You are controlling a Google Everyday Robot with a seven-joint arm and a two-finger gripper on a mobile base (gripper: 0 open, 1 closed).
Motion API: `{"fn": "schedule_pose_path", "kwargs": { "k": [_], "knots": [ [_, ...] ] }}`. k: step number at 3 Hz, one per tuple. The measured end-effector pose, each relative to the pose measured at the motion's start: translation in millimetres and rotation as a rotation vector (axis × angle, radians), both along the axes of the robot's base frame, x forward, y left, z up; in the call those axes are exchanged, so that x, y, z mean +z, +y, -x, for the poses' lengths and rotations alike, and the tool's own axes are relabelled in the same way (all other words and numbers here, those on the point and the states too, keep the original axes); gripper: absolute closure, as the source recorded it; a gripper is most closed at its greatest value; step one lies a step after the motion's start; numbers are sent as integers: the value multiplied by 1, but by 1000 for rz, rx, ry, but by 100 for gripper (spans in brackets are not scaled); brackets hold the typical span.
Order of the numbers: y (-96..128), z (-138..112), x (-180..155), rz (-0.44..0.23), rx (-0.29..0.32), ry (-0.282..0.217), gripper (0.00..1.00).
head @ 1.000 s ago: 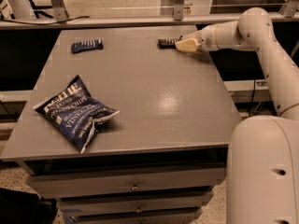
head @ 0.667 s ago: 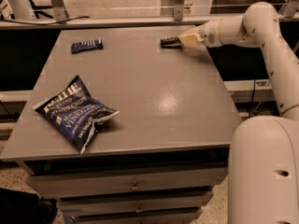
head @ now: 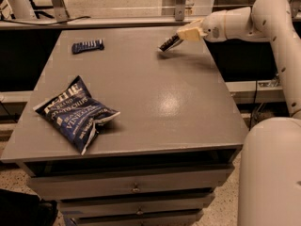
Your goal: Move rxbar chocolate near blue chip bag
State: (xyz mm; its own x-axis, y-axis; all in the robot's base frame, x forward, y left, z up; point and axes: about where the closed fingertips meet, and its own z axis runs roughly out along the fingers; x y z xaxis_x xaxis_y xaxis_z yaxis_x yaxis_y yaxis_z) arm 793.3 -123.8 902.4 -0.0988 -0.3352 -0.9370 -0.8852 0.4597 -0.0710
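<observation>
- Toward the near-left corner of the flat grey tabletop (head: 188,107) lies the large crinkled navy-blue chip bag with white lettering (head: 75,112). It rests flat and has bare surface all around it.
- At the far-left, well apart from the bag, lies a small blue bar wrapper (head: 88,45). It is not part of this task and nothing touches it.
- Right of centre at the far edge is the small flat black rxbar chocolate wrapper with white lettering (head: 170,43). It hangs tilted, its free end dipping down and left, and appears to be just clear of the table, with a shadow beneath it.
- Just right of the bar, the cream two-finger gripper (head: 182,35) is clenched on the bar's upper end. The white jointed arm (head: 244,20) reaches in from the right.
- Judged from this, the grasp is made and the carrying step is in hand. The bar is far from the bag, so most of the travel remains.
- The next move calls for a long diagonal sweep toward the near-left. The arm should keep the dangling end off the table, then set the bar down just beside the bag without nudging it.
</observation>
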Motion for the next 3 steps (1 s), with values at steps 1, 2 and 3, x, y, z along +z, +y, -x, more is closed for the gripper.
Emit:
{"fn": "schedule_pose_path", "kwargs": {
  "k": [1,2,3],
  "knots": [
    [10,33,12,-45,69,12,100],
    [29,84,25,-106,151,18,100],
    [43,142,32,-162,210,39,100]
  ]
}}
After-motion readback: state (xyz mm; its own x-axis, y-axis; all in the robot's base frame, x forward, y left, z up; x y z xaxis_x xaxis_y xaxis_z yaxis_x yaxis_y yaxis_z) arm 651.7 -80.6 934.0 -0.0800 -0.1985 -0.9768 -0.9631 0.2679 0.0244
